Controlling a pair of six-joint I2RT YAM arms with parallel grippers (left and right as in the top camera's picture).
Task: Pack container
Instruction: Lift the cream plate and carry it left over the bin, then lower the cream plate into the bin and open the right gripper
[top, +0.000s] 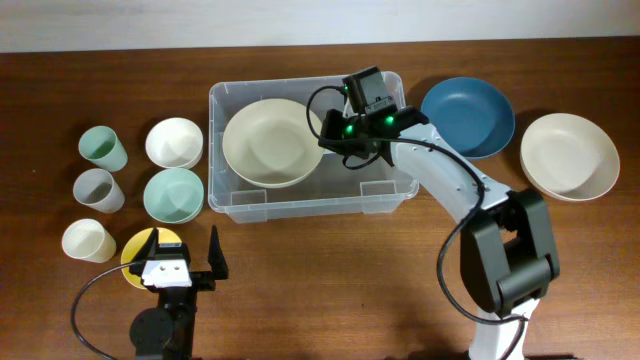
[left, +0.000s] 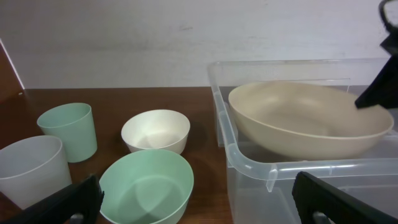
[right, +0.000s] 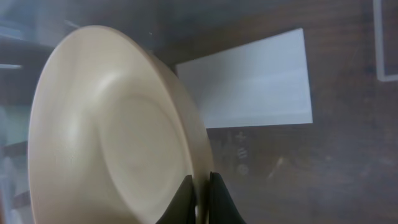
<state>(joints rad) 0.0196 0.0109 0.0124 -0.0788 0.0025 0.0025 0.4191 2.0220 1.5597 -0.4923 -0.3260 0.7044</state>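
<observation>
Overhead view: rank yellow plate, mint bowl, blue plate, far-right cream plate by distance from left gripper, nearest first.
1. Yellow plate, partly under the left gripper.
2. Mint bowl, just ahead of it.
3. Blue plate, back right.
4. Cream plate, far right.

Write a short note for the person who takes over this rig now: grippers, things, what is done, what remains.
Left gripper: open, empty, by the yellow plate.
Right gripper: shut on the rim of the large cream bowl, held tilted inside the container.
Done: that bowl is in the container, not yet released.
Left: release it; then probably pack the blue plate, cream plate, white bowl, mint bowl, green cup, grey cup, cream cup and the yellow plate.
</observation>
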